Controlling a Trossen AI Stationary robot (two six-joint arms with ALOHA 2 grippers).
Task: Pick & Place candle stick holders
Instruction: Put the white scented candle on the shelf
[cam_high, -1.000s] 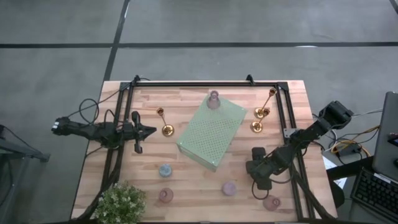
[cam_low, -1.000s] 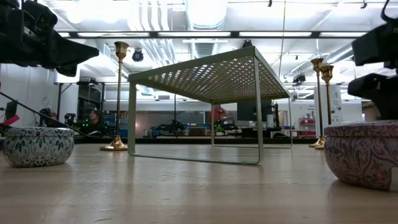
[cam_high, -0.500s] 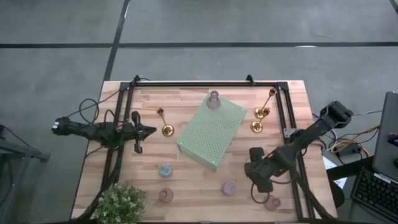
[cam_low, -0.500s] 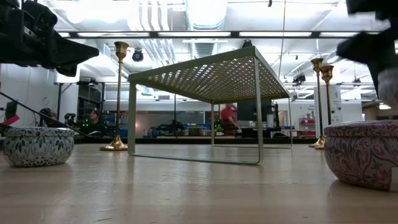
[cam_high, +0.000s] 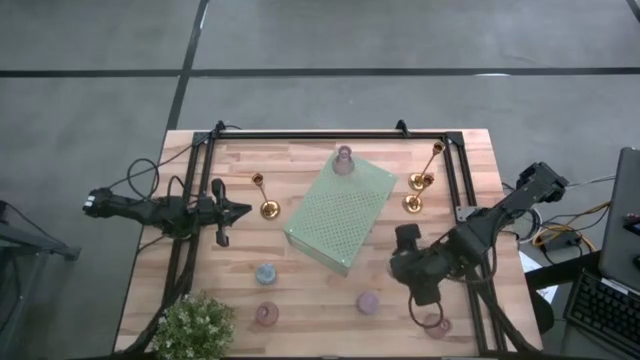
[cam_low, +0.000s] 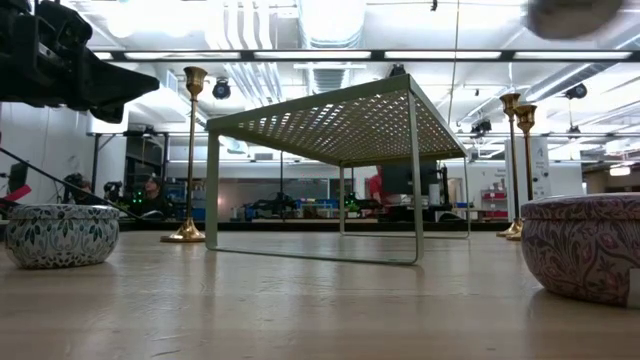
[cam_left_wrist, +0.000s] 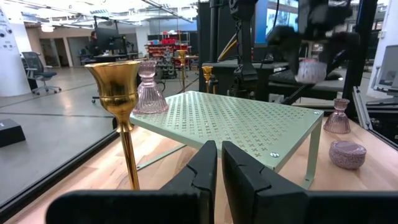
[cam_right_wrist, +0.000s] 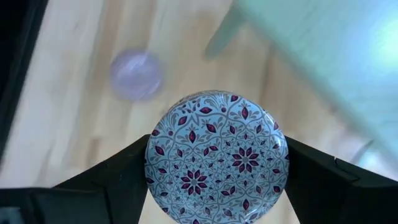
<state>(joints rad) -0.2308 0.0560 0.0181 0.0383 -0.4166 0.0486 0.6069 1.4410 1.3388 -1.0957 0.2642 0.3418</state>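
from above, your right gripper (cam_high: 418, 290) hangs over the near right part of the table (cam_high: 310, 300), to the right of the green rack (cam_high: 341, 212) and the lilac holder (cam_high: 369, 302), with a round holder (cam_high: 434, 324) seen just beside its fingers, and two gold candlesticks (cam_high: 419, 182) stand behind it near the frame; your left gripper (cam_high: 236, 211) waits by the lone gold candlestick (cam_high: 267, 209) on the left, and a blue holder (cam_high: 266, 273) and a pink holder (cam_high: 266, 313) sit near the plant (cam_high: 195, 328). at table height, two patterned bowls (cam_low: 60, 235) rest on the wood either side of the rack and a blurred round shape shows at the top right edge. from your left wrist, the fingers (cam_left_wrist: 202, 163) are pressed together on nothing, aimed at the rack. from your right wrist, the fingers (cam_right_wrist: 311, 163) stand wide, pinching a patterned round holder (cam_right_wrist: 216, 155) lifted clear above the table. you seem to be in the carry step; next you likely need to bring it level over its spot, lower it flat, then let go
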